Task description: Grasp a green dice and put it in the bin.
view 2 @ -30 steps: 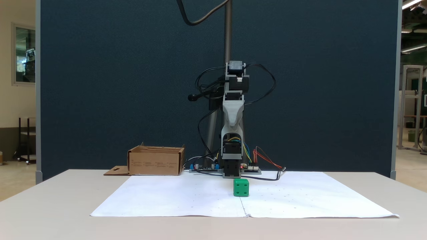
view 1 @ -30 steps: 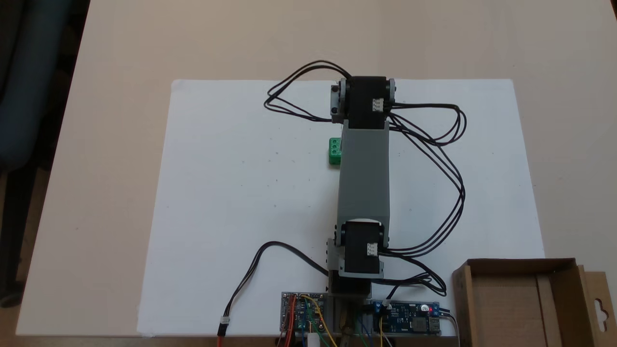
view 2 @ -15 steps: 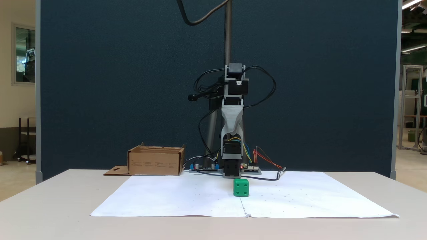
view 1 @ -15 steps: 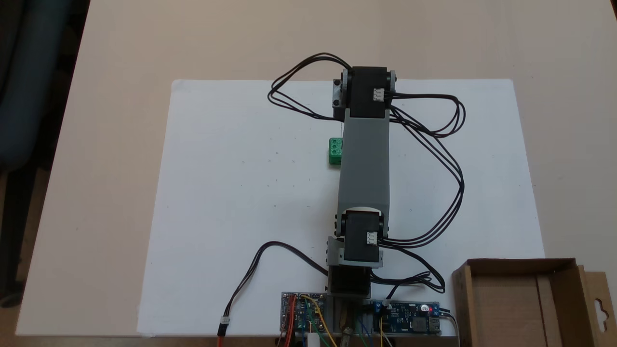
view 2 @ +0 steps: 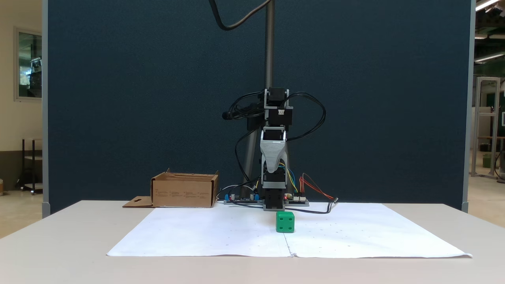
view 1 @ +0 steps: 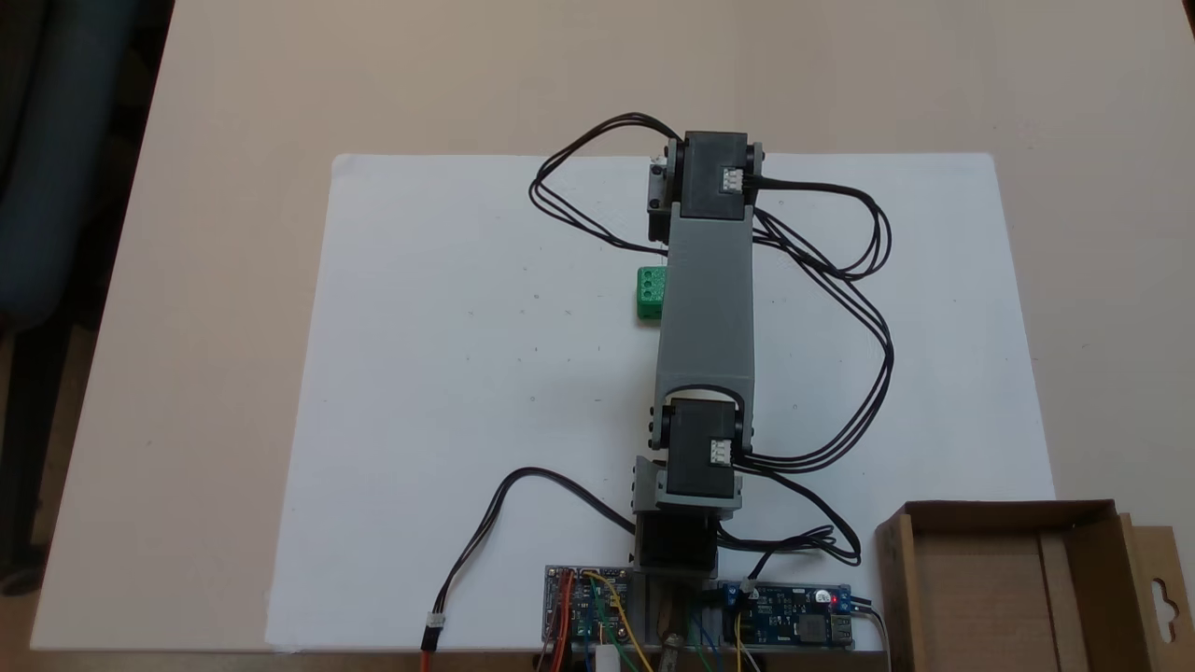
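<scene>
A dark blue screen backs a pale table (view 1: pixel 187 280) under a white sheet (view 2: pixel 221 232). The dice (view 2: pixel 285 221) sits mid-sheet, straight below at 6 o'clock from the gripper (view 2: pixel 273 169); whether its jaws are apart I cannot tell. The bin (view 2: pixel 184 191) stands well apart at 9 o'clock by the base, a circuit board and cables between

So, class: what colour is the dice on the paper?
Bright green dice; the low front fixed view shows it best.
</scene>
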You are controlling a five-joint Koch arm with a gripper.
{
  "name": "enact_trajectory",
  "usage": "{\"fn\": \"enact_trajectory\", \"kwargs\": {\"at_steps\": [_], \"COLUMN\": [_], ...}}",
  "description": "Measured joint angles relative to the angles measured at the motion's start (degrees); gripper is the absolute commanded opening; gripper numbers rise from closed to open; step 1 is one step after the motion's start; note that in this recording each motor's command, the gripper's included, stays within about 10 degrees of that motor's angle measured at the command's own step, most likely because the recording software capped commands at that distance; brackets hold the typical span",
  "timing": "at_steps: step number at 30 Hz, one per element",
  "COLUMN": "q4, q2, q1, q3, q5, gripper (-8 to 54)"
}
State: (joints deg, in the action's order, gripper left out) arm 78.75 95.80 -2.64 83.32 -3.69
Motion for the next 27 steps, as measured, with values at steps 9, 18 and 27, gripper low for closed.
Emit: {"fn": "enact_trajectory", "kwargs": {"at_steps": [9, 18, 27], "q4": [-7.29, -7.56, -14.85], "q2": [0.00, 0.00, 0.44], "q1": [0.18, 5.36, 8.44], "q3": [2.02, 4.57, 10.72], "q5": [0.00, -0.09, -0.18], "gripper": [47.1, 47.3, 47.3]}}
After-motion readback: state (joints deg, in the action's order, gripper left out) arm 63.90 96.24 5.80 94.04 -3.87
